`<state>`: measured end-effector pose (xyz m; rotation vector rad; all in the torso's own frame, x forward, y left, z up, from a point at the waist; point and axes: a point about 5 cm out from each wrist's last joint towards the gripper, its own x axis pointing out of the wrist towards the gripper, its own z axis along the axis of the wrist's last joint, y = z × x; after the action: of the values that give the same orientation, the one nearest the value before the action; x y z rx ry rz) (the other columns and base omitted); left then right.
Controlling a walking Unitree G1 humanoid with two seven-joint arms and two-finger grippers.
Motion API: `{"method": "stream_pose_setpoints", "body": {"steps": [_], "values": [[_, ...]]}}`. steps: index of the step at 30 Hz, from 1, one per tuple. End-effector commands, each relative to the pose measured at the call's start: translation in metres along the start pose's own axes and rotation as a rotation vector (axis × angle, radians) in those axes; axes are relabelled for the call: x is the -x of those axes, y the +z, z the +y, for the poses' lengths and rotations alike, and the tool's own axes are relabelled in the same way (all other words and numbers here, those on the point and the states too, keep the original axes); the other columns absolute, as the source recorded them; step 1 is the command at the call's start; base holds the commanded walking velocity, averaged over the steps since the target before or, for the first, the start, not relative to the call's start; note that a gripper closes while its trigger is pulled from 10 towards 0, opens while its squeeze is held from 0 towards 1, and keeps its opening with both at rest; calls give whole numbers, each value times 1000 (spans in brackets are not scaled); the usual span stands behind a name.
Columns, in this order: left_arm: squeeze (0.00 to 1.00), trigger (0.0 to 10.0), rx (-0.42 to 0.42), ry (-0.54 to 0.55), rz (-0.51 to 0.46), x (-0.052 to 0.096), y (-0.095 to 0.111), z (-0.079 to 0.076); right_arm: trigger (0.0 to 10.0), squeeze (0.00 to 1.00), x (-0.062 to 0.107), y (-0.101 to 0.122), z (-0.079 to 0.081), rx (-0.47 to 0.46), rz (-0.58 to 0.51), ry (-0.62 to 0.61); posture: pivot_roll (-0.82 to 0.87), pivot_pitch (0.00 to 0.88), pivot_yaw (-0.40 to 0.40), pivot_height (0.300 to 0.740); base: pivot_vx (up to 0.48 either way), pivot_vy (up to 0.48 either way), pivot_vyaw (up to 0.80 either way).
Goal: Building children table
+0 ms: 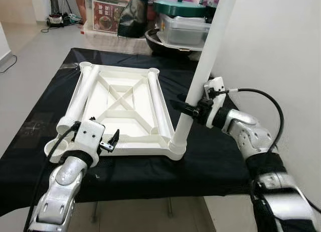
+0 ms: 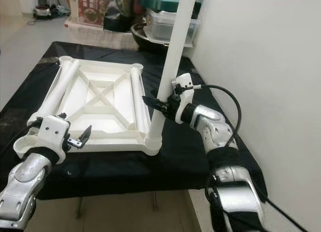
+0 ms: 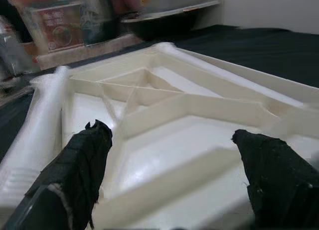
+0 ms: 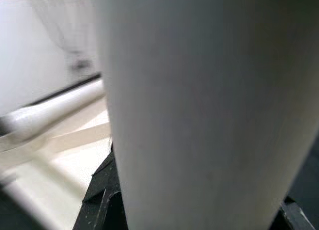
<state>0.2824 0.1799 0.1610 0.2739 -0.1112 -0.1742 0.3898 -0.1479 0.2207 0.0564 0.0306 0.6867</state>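
Observation:
The white children's table top [image 1: 120,124] lies upside down on a black cloth. One white leg [image 1: 205,66] stands upright in its near right corner socket [image 1: 177,147]. My right gripper [image 1: 188,109] is shut on this leg at its lower third; the leg [image 4: 209,105] sits close up in the right wrist view. Two more legs lie on the top, one along the left side [image 1: 80,99] and one along the right [image 1: 159,104]. My left gripper [image 1: 111,141] hovers open at the top's near edge, by the near left socket [image 1: 55,149], its fingers [image 3: 82,165] apart over the ribbed underside [image 3: 199,105].
The black-covered table [image 1: 215,151] stands against a white wall [image 1: 281,51] on the right. Behind it are a dark pan, a clear lidded container [image 1: 183,28] and a storage box [image 1: 105,13]. Grey floor [image 1: 30,56] lies open to the left.

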Motion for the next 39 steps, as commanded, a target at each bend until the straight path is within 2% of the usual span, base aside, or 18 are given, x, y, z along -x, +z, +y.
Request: {"method": "stream_pose_setpoints", "body": {"steps": [1, 2, 3, 4, 5, 7, 12, 13, 16, 19, 20, 22, 23, 28, 32, 34, 38, 39], "values": [[0, 10000, 28, -32, 44, 3, -9, -4, 0, 0, 2, -17, -20, -52, 87, -346, 145, 0, -183, 740, 0, 0, 0], [0, 10000, 28, -32, 44, 3, -9, -4, 0, 0, 2, -17, -20, -52, 87, -346, 145, 0, -183, 740, 0, 0, 0], [0, 10000, 43, -38, 45, 5, -9, -4, 0, 0, 9, -20, -30, -120, 50, -590, 145, 0, -183, 740, 0, 0, 0], [0, 10000, 43, -38, 45, 5, -9, -4, 0, 0, 9, -20, -30, -120, 50, -590, 145, 0, -183, 740, 0, 0, 0], [0, 10000, 48, -54, 48, 6, -10, -6, 0, 0, 18, -24, -28, -162, 2, -776, 143, 0, -181, 740, 0, 0, 0], [0, 10000, 51, -65, 50, 7, -10, -8, 0, 0, 26, -27, -27, -192, -30, -896, 143, 0, -181, 740, 0, 0, 0], [0, 10000, 62, -62, 59, 7, -11, -7, 0, 0, 16, -38, 18, -255, -36, -815, 146, 0, -176, 740, 0, 0, 0], [0, 10000, 65, -62, 64, 6, -12, -6, 10000, 0, 6, -38, 42, -283, -41, -716, 141, 0, -175, 740, 0, 0, 0], [0, 10000, 70, -62, 72, 6, -14, -5, 10000, 0, -4, -20, 68, -249, -119, -510, 136, 0, -171, 740, 0, 0, 0], [0, 10000, 72, -63, 74, 6, -15, -5, 10000, 0, -2, -9, 66, -213, -165, -452, 130, 0, -173, 740, 0, 0, 0], [0, 10000, 76, -63, 76, 5, -15, -5, 10000, 1000, 3, 3, 52, -165, -200, -437, 129, 0, -173, 740, 0, 0, 0], [0, 10000, 83, -66, 78, 5, -16, -6, 10000, 1000, 12, 22, 25, -91, -231, -443, 123, 0, -173, 740, 0, 0, 0], [0, 10000, 86, -67, 79, 4, -16, -6, 10000, 0, 16, 29, 17, -85, -232, -412, 123, 0, -173, 740, 0, 0, 0], [0, 10000, 87, -67, 79, 4, -16, -6, 10000, 0, 18, 34, 14, -96, -231, -365, 123, 0, -176, 740, 0, 0, 0], [0, 10000, 88, -64, 82, 3, -17, -7, 10000, 0, 28, 38, 14, -31, -175, -45, 122, 0, -177, 740, 0, 0, 0], [0, 10000, 91, -60, 85, 2, -18, -7, 10000, 0, 34, 21, 15, 52, -45, 214, 123, 0, -177, 740, 0, 0, 0], [0, 10000, 92, -60, 86, 2, -18, -7, 10000, 0, 32, 12, 14, 68, 10, 259, 127, 0, -178, 740, 0, 0, 0], [0, 10000, 92, -60, 87, 1, -19, -7, 0, 0, 25, 5, 12, 50, 45, 251, 131, 0, -181, 740, 0, 0, 0]]}}
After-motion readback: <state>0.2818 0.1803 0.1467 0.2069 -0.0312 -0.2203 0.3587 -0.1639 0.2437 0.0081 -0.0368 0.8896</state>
